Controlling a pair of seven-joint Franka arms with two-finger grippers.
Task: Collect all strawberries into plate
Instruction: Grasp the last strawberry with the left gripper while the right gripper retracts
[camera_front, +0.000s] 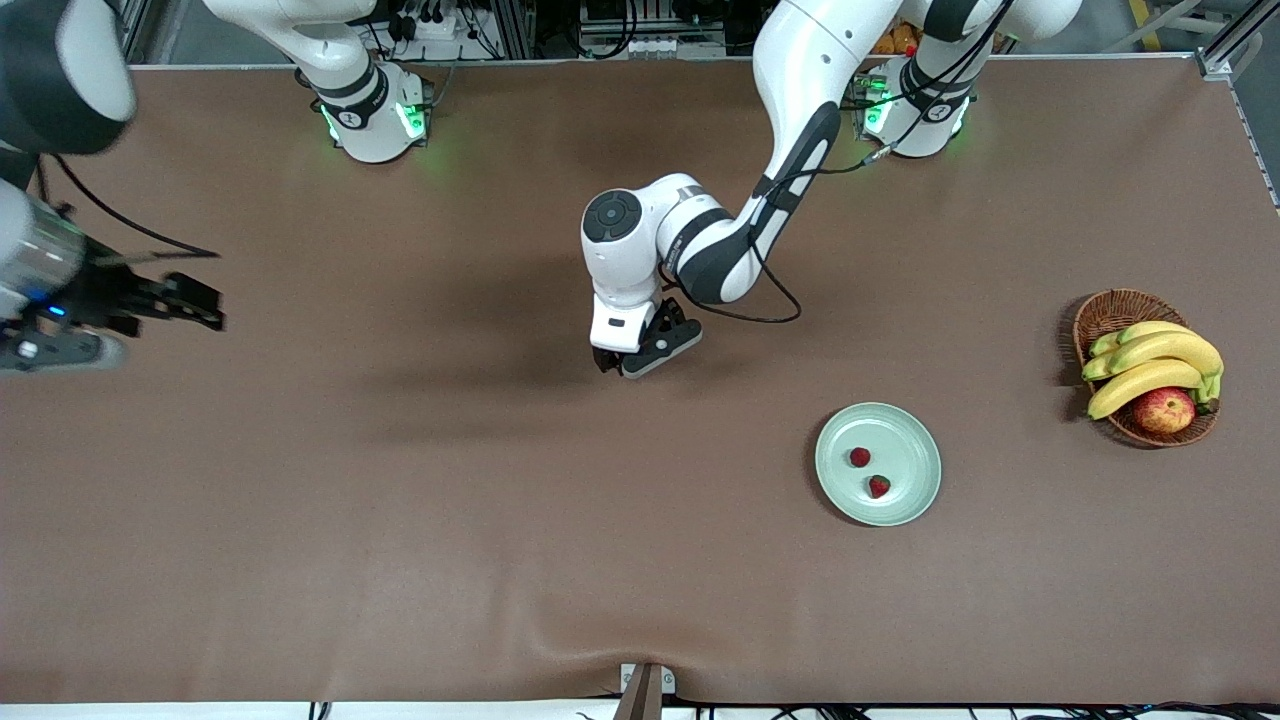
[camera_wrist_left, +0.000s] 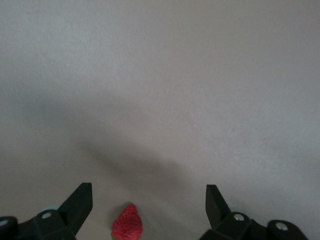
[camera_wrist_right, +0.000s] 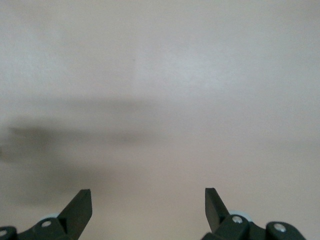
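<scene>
1. We see a smooth, round mint-green plate (camera_front: 905, 435) on the matte brown table (camera_front: 400, 520), toward the left arm's end, nearer the front edge.
2. Two bumpy red strawberries (camera_front: 860, 457) lie in it.
3. A third strawberry (camera_wrist_left: 127, 224) sits between the left gripper's (camera_wrist_left: 149, 197) wide-spread fingers, mid-table.
4. The right gripper (camera_wrist_right: 148, 200) moves, spread wide, over its table end.
5. No writing is readable.
</scene>
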